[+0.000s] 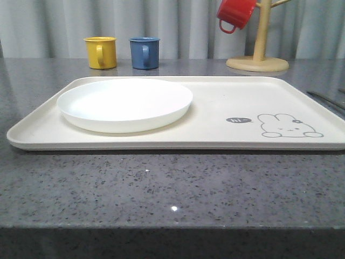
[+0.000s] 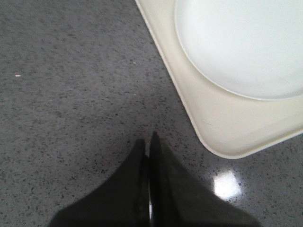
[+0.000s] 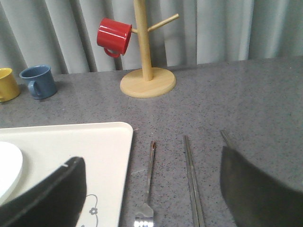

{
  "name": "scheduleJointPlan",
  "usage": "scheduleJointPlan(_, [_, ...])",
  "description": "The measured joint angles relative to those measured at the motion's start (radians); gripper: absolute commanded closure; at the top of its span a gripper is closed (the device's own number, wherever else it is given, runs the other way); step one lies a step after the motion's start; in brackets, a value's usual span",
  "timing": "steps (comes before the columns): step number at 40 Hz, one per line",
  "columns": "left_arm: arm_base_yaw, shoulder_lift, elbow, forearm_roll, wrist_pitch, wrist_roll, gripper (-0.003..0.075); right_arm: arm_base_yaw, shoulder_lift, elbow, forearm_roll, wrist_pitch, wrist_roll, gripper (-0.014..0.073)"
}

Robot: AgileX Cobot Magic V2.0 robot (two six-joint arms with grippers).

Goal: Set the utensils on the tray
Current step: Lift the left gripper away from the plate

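Note:
The cream tray (image 1: 215, 102) lies across the counter with the white plate (image 1: 125, 102) on its left half. To the right of the tray a steel fork (image 3: 149, 179) and a pair of chopsticks (image 3: 193, 179) lie flat on the counter. Another thin steel handle (image 3: 225, 137) shows beside them, mostly hidden behind one finger. My right gripper (image 3: 150, 156) hangs open above the fork, with nothing between its fingers. My left gripper (image 2: 147, 142) is shut and empty over bare counter, just off the tray's corner (image 2: 227, 137) nearest the plate (image 2: 246, 42).
A yellow mug (image 1: 101, 52) and a blue mug (image 1: 144, 52) stand behind the tray. A red mug (image 1: 235, 13) hangs on a wooden mug tree (image 1: 259, 59) at the back right. A grey curtain closes the back. The counter's front edge is near.

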Motion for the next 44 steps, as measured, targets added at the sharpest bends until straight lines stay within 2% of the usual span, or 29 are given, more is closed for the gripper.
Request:
scheduleJointPlan(10, [0.042,-0.354,0.274,0.000,-0.277,-0.003,0.0738,0.000,0.000,0.000,0.000,0.000,0.000,-0.0008])
scheduleJointPlan(16, [0.042,-0.588,0.428,0.000,-0.370,-0.003,0.0738,0.000,0.000,0.000,0.000,0.000,0.000,-0.0008])
scheduleJointPlan(22, [0.042,-0.798,0.543,-0.002,-0.383,-0.003,0.0738,0.000,0.000,0.000,0.000,0.000,0.000,-0.0008])
scheduleJointPlan(31, [0.043,-1.049,0.634,-0.020,-0.392,-0.003,0.0738,0.000,0.000,0.000,0.000,0.000,0.000,-0.0008])
scheduleJointPlan(44, [0.043,-1.076,0.671,-0.020,-0.396,-0.003,0.0738,0.000,0.000,0.000,0.000,0.000,0.000,-0.0008])
